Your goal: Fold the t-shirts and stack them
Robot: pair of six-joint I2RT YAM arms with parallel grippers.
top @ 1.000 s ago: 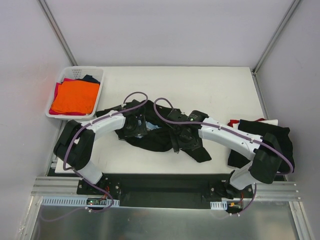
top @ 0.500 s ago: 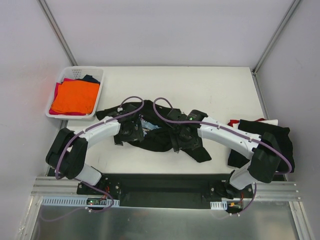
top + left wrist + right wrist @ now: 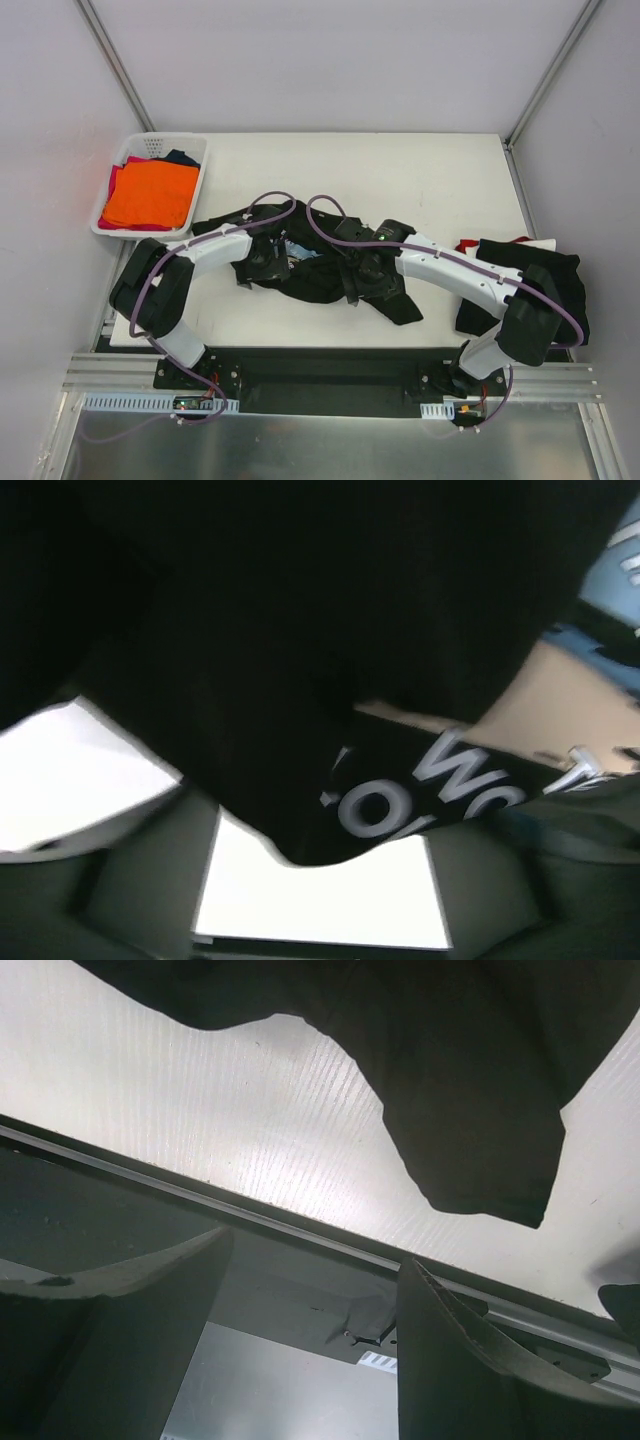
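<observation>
**Cloth under two spread grippers at mid-table**

The printed t-shirt lies crumpled on the white table, with only the left tool down on it. It is mostly black, with blue and tan brush-stroke patches and white lettering.

The left gripper sits on the shirt's left half. In its wrist view the left gripper has its blurred grey fingers set wide apart at the lower corners. Bare table shows between them. The shirt's black hem dips into the top of that gap, and its print lies just ahead and off to one side. Nothing is pinched.

The right gripper hovers over the shirt's right half, close beside the left one. In its wrist view the right gripper is also spread, its fingers apart with nothing between them. Ahead of the tips run the table's near edge and its metal rail. Beyond that, a black flap of the shirt hangs over the ribbed table surface.

Well off to the right gripper's outer side, along its own arm, sits a folded stack. It is black on top, with red and white edges showing. Well away from the left gripper's outer side, at the table's far left corner, stands a white lattice basket. An orange t-shirt lies on top inside it.
</observation>
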